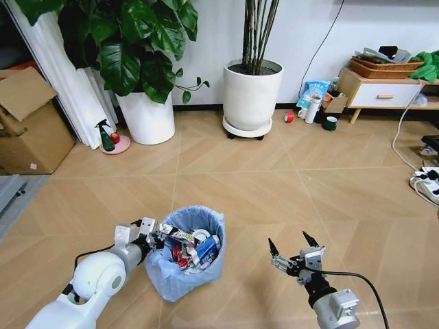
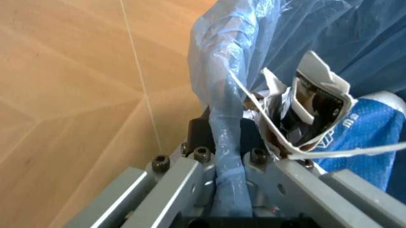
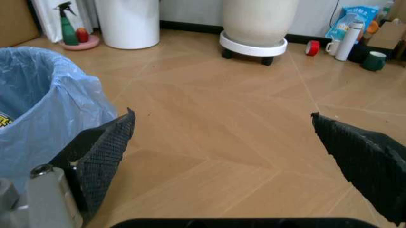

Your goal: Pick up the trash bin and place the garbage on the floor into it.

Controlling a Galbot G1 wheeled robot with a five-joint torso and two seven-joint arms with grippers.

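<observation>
**Left gripper clamps bin rim**

Left gripper point(image 1: 152, 233) grips the trash bin point(image 1: 184, 274) at lower centre of the head view; its wrist view shows the blue liner point(image 2: 223, 156) pinched. Garbage point(image 1: 193, 248) fills it. Right gripper point(image 1: 293, 250) hangs spread wide, empty, above the floor point(image 1: 274, 185).

No legible text, perhaps blurred.

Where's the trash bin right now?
In the head view the trash bin hangs low and left of centre above the floor, its rim clamped by the left gripper; the open right gripper hovers alongside.
</observation>
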